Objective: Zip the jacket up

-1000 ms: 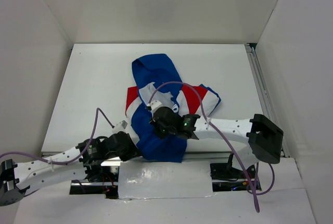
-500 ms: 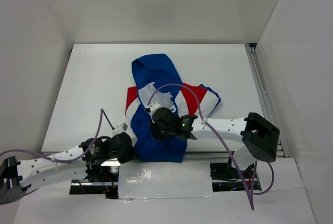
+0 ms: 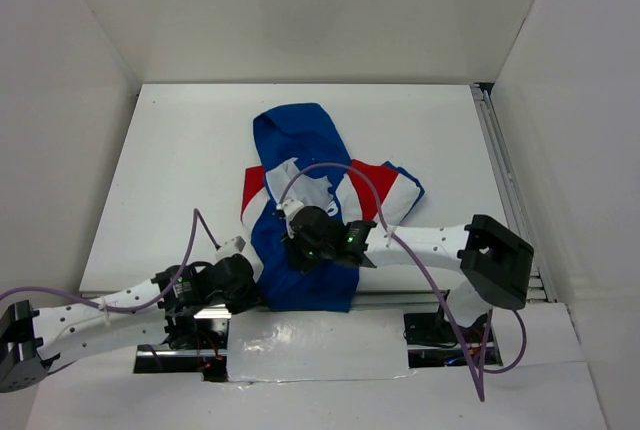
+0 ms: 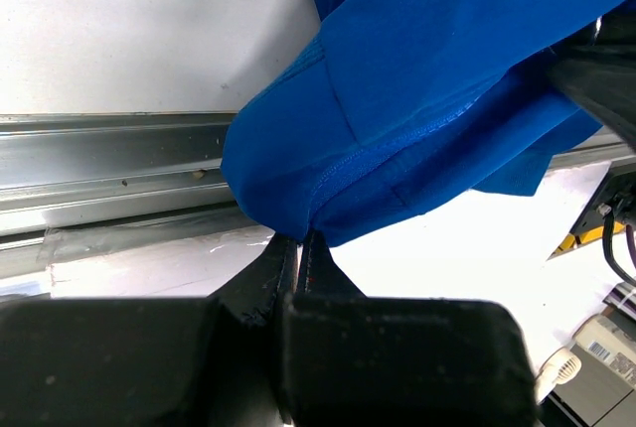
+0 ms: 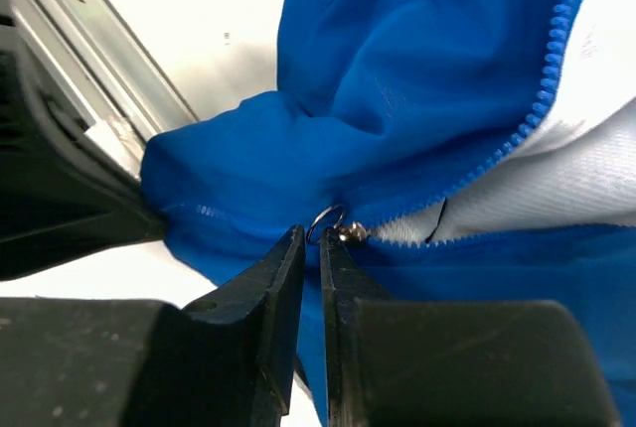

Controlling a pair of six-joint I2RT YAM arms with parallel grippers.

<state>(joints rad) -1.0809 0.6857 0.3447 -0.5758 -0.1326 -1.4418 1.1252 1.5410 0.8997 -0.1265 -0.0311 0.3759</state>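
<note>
Jacket (image 3: 300,212) is laid flat on the white table (image 3: 160,170), near-centre, just ahead of the arm bases. Long axis runs near-to-far, tilted slightly left. Hood (image 3: 295,130) points at the far wall; hem end points at the bases and overhangs the near table edge, over the metal rail (image 4: 99,159). One red-and-white sleeve (image 3: 397,187) is spread out to the right; a red-and-white panel shows at the left edge too.

Front is partly open: pale lining (image 5: 586,149) is exposed between the two blue zipper edges, and the zipper teeth (image 5: 556,40) run up and away from the slider. Below the slider the two sides are seen joined, as far as can be made out in the right wrist view.

Left gripper (image 4: 300,246) is clamped onto the bottom hem corner of the jacket, fingers pressed together with blue fabric pinched at the tips. In the top view it (image 3: 252,285) is seen at the near-left corner of the hem, by the table edge.

Right gripper (image 5: 311,240) is set on the jacket front, part-way up the zip line, fingers drawn almost fully together. The pull ring (image 5: 326,220) is caught at the fingertips, slider just beside it. In the top view the right gripper (image 3: 298,235) is placed over the blue mid-front, approached from the right.
</note>
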